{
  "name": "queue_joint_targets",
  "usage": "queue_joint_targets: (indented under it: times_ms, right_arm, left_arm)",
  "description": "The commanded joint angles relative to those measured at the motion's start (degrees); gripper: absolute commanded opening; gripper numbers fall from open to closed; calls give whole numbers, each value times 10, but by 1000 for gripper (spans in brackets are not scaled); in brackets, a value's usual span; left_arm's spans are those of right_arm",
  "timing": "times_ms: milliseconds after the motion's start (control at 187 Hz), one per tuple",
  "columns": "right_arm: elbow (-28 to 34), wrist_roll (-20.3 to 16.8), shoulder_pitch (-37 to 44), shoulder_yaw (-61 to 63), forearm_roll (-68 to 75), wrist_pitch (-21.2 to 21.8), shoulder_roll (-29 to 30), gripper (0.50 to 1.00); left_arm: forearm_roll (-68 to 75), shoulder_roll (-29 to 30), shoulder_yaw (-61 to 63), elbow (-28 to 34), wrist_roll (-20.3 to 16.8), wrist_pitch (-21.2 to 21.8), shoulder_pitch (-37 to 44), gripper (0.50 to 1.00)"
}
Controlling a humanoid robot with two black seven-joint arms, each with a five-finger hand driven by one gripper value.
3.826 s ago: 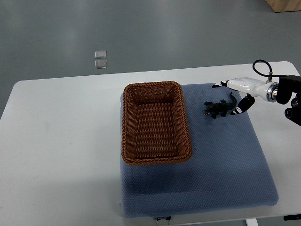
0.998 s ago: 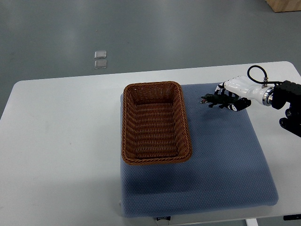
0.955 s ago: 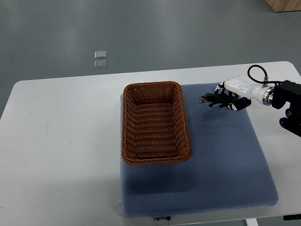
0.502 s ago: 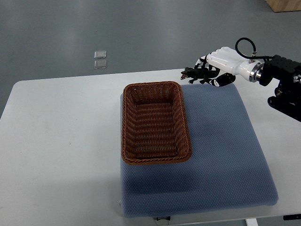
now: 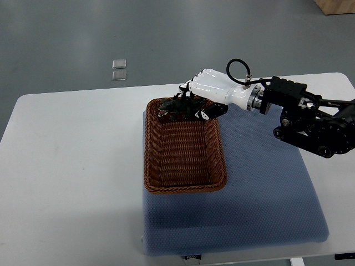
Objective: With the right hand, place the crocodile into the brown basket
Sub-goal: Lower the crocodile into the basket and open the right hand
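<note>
White plastic covers your right hand (image 5: 211, 91), which reaches in from the table's right edge on a black jointed arm (image 5: 310, 126), with a black cable (image 5: 237, 67) looping up just behind the wrist. You can see the fingers (image 5: 213, 110) curled well in, not spread, and closed around the crocodile (image 5: 176, 108). The dark green toy sticks out of the grasp toward the table's left edge. Its head and front legs show, and the fingers wrap over its middle and rear body. The crocodile hangs over the far end of the brown basket (image 5: 147, 149), just inside the far rim and close to the basket's far left corner. From this steep view you cannot say whether it touches the wicker or is held clear above it. The hand itself sits over the basket's far right corner, and its wrist crosses the far edge of the blue pad (image 5: 260, 188). The basket is a rectangular woven tray standing lengthwise along the pad's left edge, filling the pad's far left corner and stopping short of its near edge. Nothing else shows inside it. The pad lies on the right part of the white table (image 5: 72, 166), reaching the table's near edge. Beyond the table's far edge, two small clear squares (image 5: 118, 70) lie on the grey floor, and a wooden box corner (image 5: 335, 5) shows at the upper right.
</note>
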Motion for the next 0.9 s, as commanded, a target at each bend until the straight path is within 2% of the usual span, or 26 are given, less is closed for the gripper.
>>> queue_joint_targets:
  times_ms: [0,368,406,518,566,587,651,683,779,896]
  right_arm:
    - [0,0,-4,-21,-11,0,14,500]
    - [-41,-1,-36,-45,-24,-26,18,500]
    - [-41,-1,-35,-44,-24,-27,18,535]
    - [-41,-1,-34,-43,-24,-28,17,596]
    - [-41,-1,-34,-43,-24,-28,18,658]
    - [-41,-1,-34,-43,-24,-28,18,668]
    - [-40,0,-36,-43,-24,-40,19,764]
    - [-41,0,-36,-43,-24,-45,19,793]
    - [-41,0,-39,-43,-24,-50,18,856]
    - [-41,0,-40,-42,-23,-50,18,885]
  left_arm:
    - [0,0,0,0,0,0,0,1000]
    - [1,0,0,0,0,0,0,1000]
    - [0,0,0,0,0,0,0,1000]
    - [1,0,0,0,0,0,0,1000]
    - [0,0,0,0,0,0,0,1000]
    - [0,0,0,0,0,0,0,1000]
    - [0,0,0,0,0,0,0,1000]
    - [1,0,0,0,0,0,0,1000]
    - [0,0,0,0,0,0,0,1000]
    - [1,0,0,0,0,0,0,1000]
